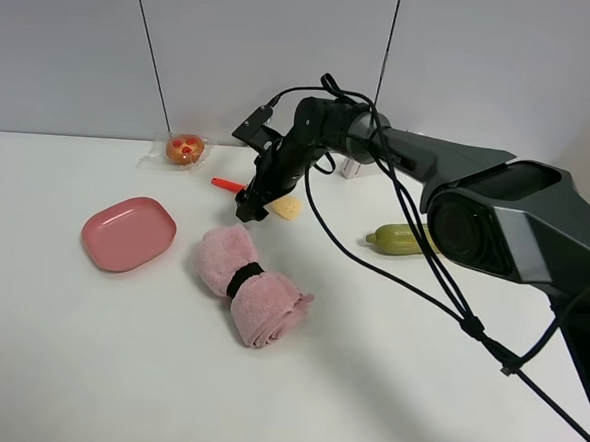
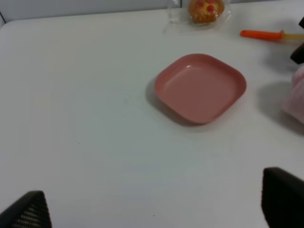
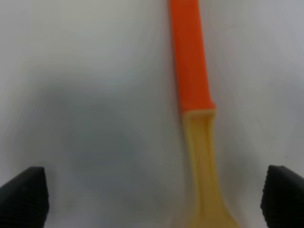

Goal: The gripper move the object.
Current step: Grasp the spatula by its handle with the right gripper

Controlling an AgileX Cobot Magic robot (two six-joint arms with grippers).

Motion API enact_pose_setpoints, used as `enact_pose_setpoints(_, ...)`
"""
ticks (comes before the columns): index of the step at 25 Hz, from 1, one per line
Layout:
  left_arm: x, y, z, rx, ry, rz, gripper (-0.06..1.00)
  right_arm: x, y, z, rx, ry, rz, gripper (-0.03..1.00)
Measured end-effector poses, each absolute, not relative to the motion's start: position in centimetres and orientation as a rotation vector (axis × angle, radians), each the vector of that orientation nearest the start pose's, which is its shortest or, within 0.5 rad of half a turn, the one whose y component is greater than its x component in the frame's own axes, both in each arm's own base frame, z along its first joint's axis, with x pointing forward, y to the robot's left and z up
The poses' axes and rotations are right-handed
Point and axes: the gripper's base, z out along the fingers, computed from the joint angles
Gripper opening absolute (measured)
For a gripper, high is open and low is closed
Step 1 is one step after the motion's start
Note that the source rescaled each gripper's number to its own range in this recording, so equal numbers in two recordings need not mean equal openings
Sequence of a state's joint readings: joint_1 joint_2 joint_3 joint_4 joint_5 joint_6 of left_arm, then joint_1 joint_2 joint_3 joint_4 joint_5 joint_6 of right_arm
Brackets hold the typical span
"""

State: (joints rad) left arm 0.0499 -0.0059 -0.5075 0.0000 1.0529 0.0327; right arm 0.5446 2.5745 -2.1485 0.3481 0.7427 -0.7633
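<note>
The toy spatula (image 1: 227, 185) lies on the white table, its red-orange handle pointing left and its pale yellow blade (image 1: 288, 209) to the right. My right gripper (image 1: 248, 206) hangs directly over its middle, reaching across from the right. In the right wrist view the spatula (image 3: 191, 71) lies on the table between the two spread fingertips (image 3: 23, 194), untouched; that gripper (image 3: 154, 197) is open. The spatula also shows in the left wrist view (image 2: 266, 34). My left gripper (image 2: 152, 209) is open and empty, out of the exterior view.
A pink plate (image 1: 129, 233) sits left of the spatula and also shows in the left wrist view (image 2: 200, 86). A rolled pink towel (image 1: 251, 286) lies just in front of my right gripper. A wrapped muffin (image 1: 184, 150) sits at the back left, a green corn cob (image 1: 399, 239) to the right.
</note>
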Motion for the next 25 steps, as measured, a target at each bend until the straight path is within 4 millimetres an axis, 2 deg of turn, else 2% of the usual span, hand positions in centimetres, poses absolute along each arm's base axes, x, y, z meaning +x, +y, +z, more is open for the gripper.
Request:
enact_pose_setpoints(3, -0.6, 0.0, 28.0, -0.017, 2.023, 0.052, 1.00, 45.7, 30.2, 10.1, -1.368, 2.220, 0.325, 0.85)
enact_pose_setpoints(12, -0.6, 0.0, 28.0, -0.017, 2.023, 0.052, 1.00, 45.9, 30.0, 10.2, -1.346, 2.214, 0.328, 0.67)
enact_pose_setpoints(16, -0.6, 0.0, 28.0, -0.017, 2.023, 0.052, 1.00, 45.9, 30.0, 9.5, -1.350, 2.225, 0.329, 0.60)
enact_pose_setpoints(23, -0.6, 0.0, 28.0, -0.017, 2.023, 0.052, 1.00, 45.9, 30.0, 9.1, -1.349, 2.240, 0.341, 0.54)
enact_pose_setpoints(25, -0.6, 0.0, 28.0, -0.017, 2.023, 0.052, 1.00, 45.9, 30.0, 9.0, -1.350, 2.242, 0.343, 0.45)
